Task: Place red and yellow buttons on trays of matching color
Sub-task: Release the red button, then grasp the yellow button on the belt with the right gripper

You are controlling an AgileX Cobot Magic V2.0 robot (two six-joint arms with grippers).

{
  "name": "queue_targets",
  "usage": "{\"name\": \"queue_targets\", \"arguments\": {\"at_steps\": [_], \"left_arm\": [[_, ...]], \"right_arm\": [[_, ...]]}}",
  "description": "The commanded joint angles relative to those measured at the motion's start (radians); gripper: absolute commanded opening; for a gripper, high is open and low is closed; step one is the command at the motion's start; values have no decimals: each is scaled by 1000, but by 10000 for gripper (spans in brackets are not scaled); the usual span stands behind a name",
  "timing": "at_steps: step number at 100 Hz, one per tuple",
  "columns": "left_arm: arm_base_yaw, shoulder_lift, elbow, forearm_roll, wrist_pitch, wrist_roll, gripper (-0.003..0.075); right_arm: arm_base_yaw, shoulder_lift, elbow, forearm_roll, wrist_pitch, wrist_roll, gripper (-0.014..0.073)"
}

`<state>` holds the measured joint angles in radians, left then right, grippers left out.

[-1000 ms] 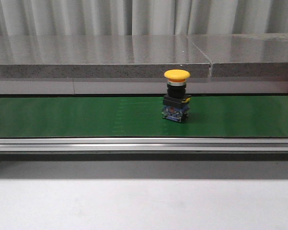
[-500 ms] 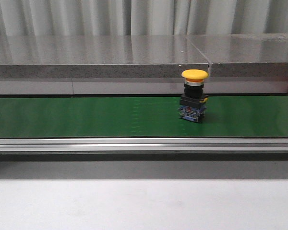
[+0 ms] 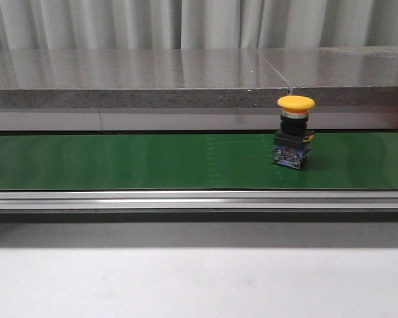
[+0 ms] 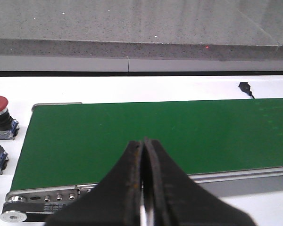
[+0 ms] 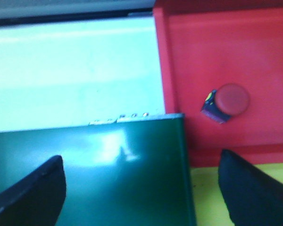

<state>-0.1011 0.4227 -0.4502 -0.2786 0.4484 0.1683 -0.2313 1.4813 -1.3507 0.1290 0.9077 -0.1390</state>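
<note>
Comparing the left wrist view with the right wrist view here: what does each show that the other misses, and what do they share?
Only the left wrist view shows two red buttons standing on the white table beside the belt's end, a grey ledge, and the shut left gripper. Only the right wrist view shows the red tray holding a red button, a strip of yellow tray, and the open right gripper. Both show the green belt.

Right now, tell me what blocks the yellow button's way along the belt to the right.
Nothing visible: the green belt lies bare to the right of the yellow button as far as the front view shows.
</note>
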Motion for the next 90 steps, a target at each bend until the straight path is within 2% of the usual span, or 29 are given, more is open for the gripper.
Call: {"name": "queue_targets", "arguments": {"at_steps": [1,17,39,59,90], "left_arm": [[-7,5,-27,-16,-65,1,-19],[-7,5,-27,-16,-65,1,-19],[-7,5,-27,-16,-65,1,-19],[-7,5,-27,-16,-65,1,-19],[-7,5,-27,-16,-65,1,-19]], "right_arm": [[40,-93,48,7,-32,-23,647],[139,-167,152,16,11,-66,647],[269,-174,210,23,64,-121,647],[349,-148,218,38,8,-135,647],[410,-28,214,105,-100,-196,647]]}}
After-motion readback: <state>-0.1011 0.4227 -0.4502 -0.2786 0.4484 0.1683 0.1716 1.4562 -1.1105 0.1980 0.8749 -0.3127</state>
